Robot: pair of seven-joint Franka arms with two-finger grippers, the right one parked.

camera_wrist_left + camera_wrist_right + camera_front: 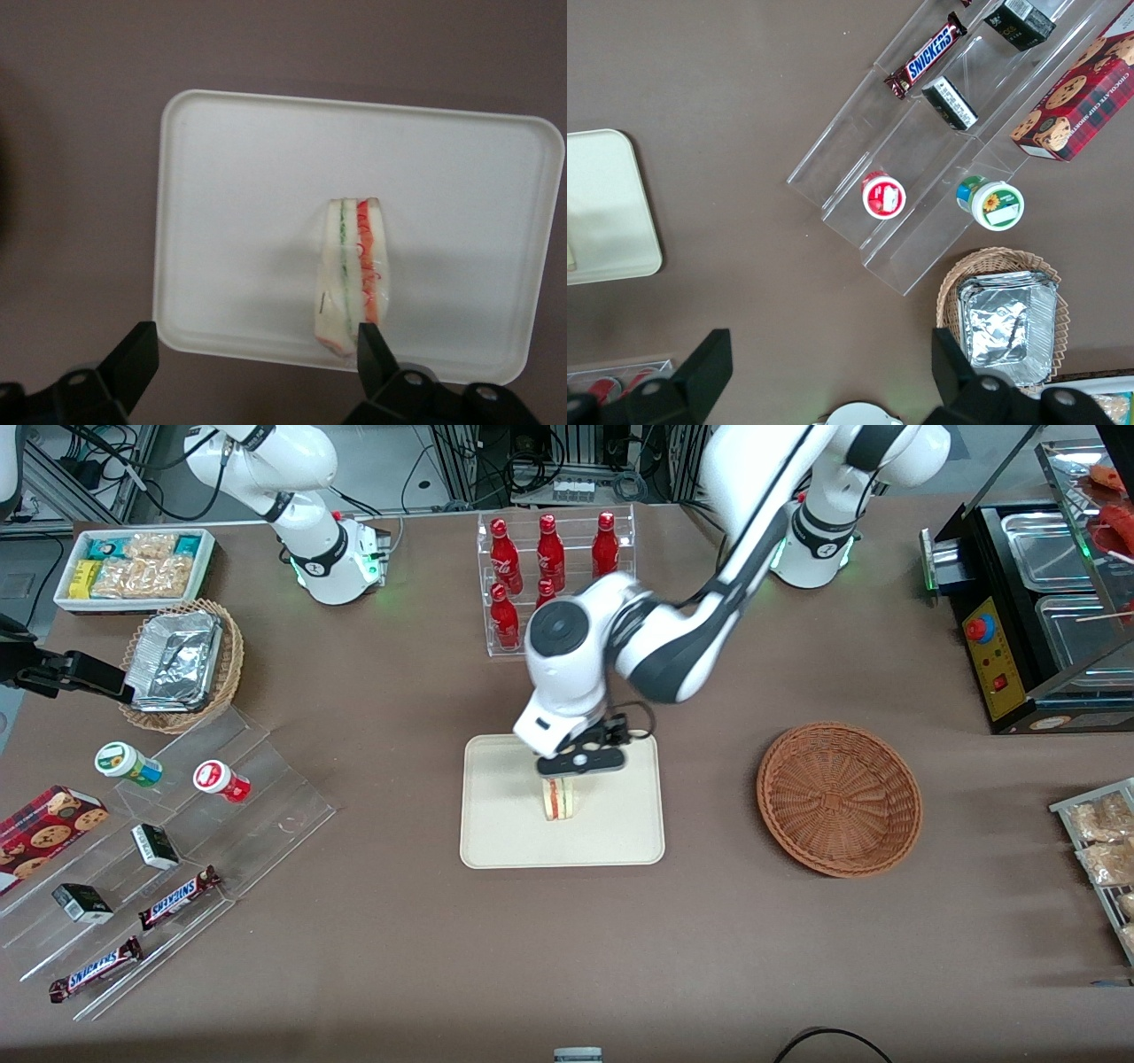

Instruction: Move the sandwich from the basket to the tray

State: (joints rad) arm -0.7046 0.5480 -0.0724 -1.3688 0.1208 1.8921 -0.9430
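Brown matte desk (567,957) is topped by a smooth cream rectangular plastic tray (505,833), where the triangular white-bread sandwich (558,799) stands. Directly above it, the hand (580,766) is held open, gripping nothing. Nearby, the round reddish-brown woven basket (839,798) is seen.

sandwich (559,799) white wedge, red and green filling at cut edge, standing on edge on tray (496,824); tool (580,763) just above it, fingers spread apart; tray cream, flat on desk; basket (838,798) reddish-brown wicker, empty, beside tray toward working arm's end

Even bright light, soft shadows
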